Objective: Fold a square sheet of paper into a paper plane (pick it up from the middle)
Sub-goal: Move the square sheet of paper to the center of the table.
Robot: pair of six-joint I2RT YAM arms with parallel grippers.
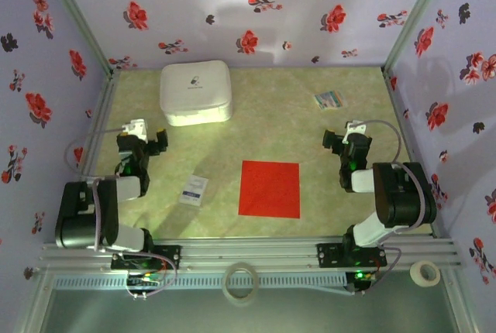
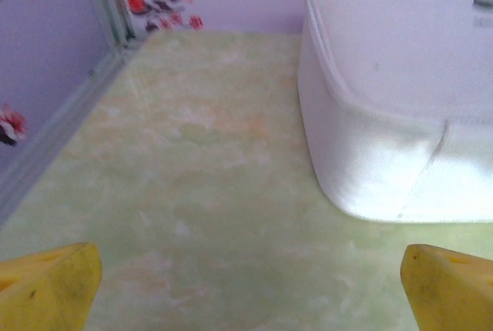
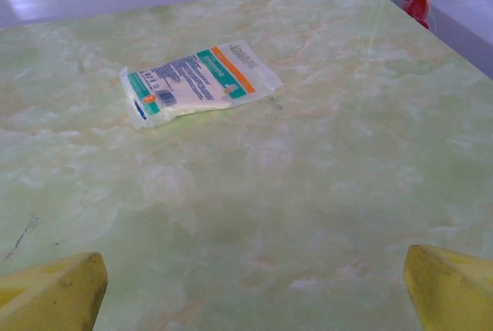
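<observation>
Here the square sheet of paper [image 1: 270,188] lies flat on the table [image 1: 294,128] midway between the arms, untouched, a small white packet [image 1: 193,190] just left of it, while the left hand [image 1: 159,141] and right hand [image 1: 335,141] hover well apart, both with fingers spread wide

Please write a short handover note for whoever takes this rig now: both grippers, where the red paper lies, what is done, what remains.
Left gripper: open, empty, near the white box.
Right gripper: open, empty, facing the multicoloured card.
Square sheet of paper: flat and unfolded on the table, right of the small white packet.
Done: nothing; no fold yet.
To do: pick the sheet up from its middle, then do all the folding.
</observation>
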